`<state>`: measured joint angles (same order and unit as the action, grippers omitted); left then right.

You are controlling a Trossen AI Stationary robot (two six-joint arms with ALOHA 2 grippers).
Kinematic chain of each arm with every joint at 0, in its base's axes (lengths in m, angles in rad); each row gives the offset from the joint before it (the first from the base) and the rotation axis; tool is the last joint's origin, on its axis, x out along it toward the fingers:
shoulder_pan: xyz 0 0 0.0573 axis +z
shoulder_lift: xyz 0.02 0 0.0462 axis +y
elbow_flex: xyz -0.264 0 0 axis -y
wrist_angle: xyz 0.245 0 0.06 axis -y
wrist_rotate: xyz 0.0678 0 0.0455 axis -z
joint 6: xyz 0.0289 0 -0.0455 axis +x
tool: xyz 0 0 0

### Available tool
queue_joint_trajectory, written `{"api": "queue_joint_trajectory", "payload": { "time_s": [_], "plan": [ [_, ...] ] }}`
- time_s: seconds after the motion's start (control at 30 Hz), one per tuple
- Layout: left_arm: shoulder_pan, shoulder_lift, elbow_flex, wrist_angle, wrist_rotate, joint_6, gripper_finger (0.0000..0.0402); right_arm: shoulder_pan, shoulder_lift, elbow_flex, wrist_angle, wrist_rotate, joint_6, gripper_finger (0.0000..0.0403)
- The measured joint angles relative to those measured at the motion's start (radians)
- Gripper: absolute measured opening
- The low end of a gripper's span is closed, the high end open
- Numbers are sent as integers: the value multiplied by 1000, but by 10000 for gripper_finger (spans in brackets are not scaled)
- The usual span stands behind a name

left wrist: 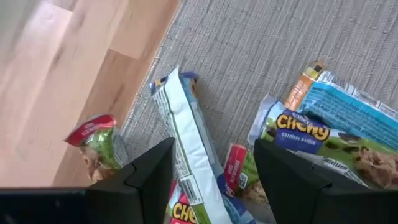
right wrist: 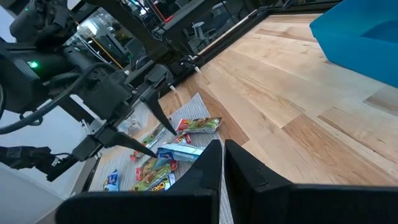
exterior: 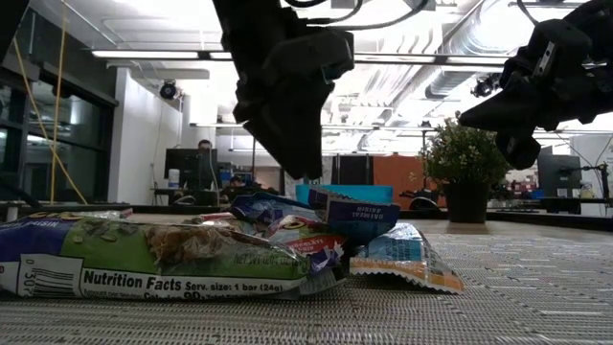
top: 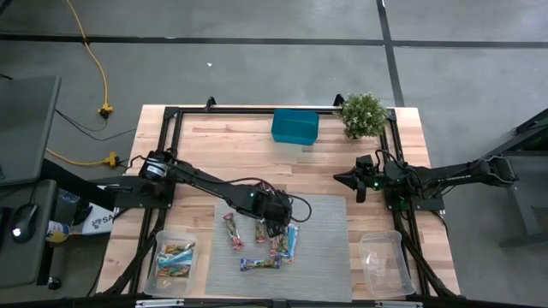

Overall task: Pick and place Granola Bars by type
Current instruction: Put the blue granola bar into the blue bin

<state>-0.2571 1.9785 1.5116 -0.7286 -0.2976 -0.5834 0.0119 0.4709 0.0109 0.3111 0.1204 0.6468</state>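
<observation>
Several Granola Bars lie loose on a grey woven mat (top: 325, 231) near the table's front: one with a white-and-blue wrapper (left wrist: 185, 140), a green "Chewy" one (left wrist: 298, 132), a light blue one (left wrist: 357, 109) and a red-green one (left wrist: 96, 142) at the mat's edge. My left gripper (left wrist: 217, 149) hangs open just above this pile (top: 272, 241), pointing steeply down, one finger on either side of the white-and-blue bar, touching nothing. In the low view its fingertips (exterior: 302, 172) stand clear above the bars. My right gripper (right wrist: 221, 158) is shut and empty at the table's right side (top: 349, 178).
A clear tub (top: 175, 261) at the front left holds several bars. A second clear tub (top: 383, 261) stands at the front right. A teal box (top: 295, 127) and a potted plant (top: 364, 114) stand at the far edge. Bare wood lies between them and the mat.
</observation>
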Motion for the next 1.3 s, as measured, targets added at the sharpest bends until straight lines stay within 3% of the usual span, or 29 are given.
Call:
{"api": "queue_joint_trajectory", "payload": {
  "time_s": [0.33,0.77,1.3],
  "plan": [
    [42,67,0,26,104,-4,213,0,0,0,1,0,0,0],
    [42,101,0,31,96,-21,211,0,0,0,0,0,0,0],
    [42,101,0,28,88,-20,58,0,0,0,0,0,0,0]
  ]
}}
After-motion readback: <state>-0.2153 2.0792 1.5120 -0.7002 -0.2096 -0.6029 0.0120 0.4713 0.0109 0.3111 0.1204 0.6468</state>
